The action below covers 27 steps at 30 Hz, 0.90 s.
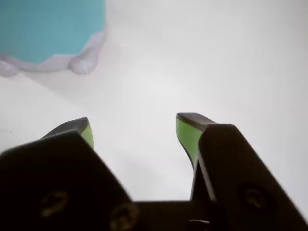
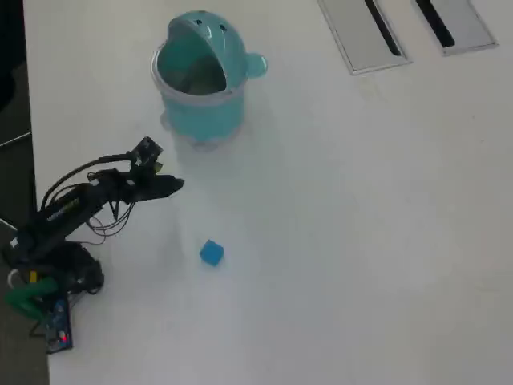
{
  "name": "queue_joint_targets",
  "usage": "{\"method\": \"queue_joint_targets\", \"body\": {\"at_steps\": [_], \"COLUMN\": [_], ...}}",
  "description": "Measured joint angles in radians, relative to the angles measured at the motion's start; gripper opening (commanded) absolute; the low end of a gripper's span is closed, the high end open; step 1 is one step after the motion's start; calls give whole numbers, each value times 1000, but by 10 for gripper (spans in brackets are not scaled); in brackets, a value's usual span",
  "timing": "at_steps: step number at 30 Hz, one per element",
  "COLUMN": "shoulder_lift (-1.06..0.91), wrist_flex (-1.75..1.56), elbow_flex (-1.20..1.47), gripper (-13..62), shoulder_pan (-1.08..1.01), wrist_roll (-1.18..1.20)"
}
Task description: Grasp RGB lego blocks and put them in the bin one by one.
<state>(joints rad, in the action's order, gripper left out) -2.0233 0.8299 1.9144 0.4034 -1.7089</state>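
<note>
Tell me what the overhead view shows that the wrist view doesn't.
Only the overhead view shows the blue lego block on the table, the two grey slotted panels, the bin's domed lid with dot eyes, and the whole arm. Only the wrist view shows the gripper open, with green pads and nothing between them. Both show the teal bin and white table.

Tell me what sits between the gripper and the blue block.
Nothing: in the overhead view only bare white table separates the gripper from the blue block.
</note>
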Motion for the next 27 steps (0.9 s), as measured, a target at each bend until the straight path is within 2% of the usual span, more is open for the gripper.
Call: {"method": "queue_joint_targets", "body": {"at_steps": [11,20,27], "shoulder_lift": [-9,61,147], "wrist_flex": [28,-3,-18], "elbow_flex": [8,46,48], "gripper": [304,305,305], "shoulder_pan": [-160,-321,-393], "wrist_roll": [-92,-120,-238]}}
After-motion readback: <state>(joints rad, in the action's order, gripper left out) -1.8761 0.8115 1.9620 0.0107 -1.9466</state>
